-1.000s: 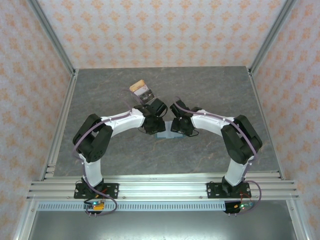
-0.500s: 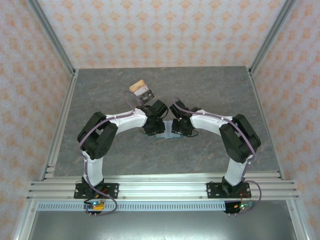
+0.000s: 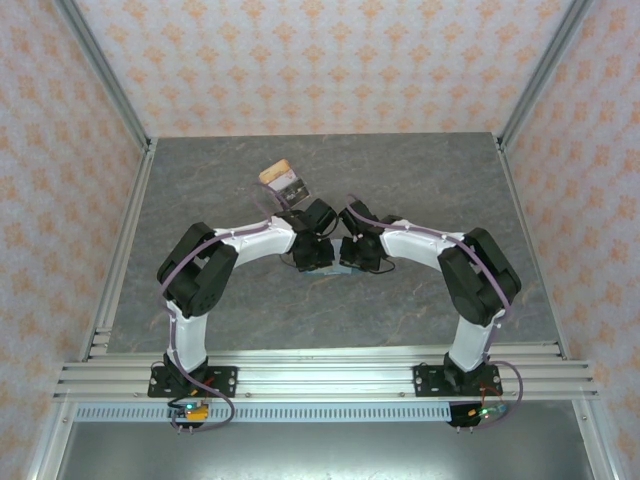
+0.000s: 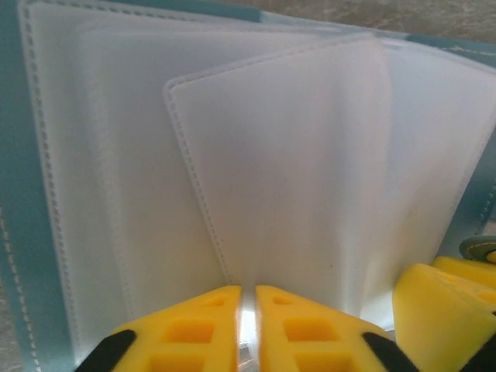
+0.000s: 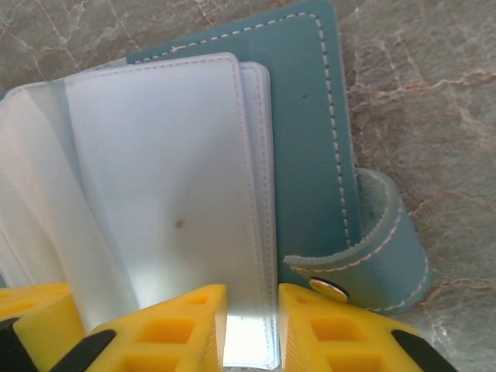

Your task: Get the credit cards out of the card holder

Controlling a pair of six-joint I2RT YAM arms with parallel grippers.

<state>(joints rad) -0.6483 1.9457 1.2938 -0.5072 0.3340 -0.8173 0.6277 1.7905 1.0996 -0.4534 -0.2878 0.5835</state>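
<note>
Seen from above, 2 arms meet at the middle of the grey, stone-patterned table [image 3: 420, 180], their wrists hiding nearly everything between them. That view adds a small stack of credit cards [image 3: 283, 181], a tan one and a white one with dark marks. The stack lies just beyond the left wrist, towards the far side.

The wrist cameras bring the close detail. The left gripper [image 4: 248, 329] has its yellow fingers almost together, over the edge of 1 clear sleeve [image 4: 287, 170] of the card holder [image 4: 11, 170], which lies spread open on the table at centre. The right gripper [image 5: 252, 333] straddles the edge of another sleeve [image 5: 170, 194] with a narrow gap between its fingers. Whether they clamp it cannot be told. Each wrist view catches a yellow finger of the other gripper at its lower corner.

The holder's cover is blue-green with pale stitching. Its fanned sleeves are frosted white, 1 carrying a small dark speck. A snap tab [image 5: 372, 256] with a metal stud curls up at the right side.
</note>
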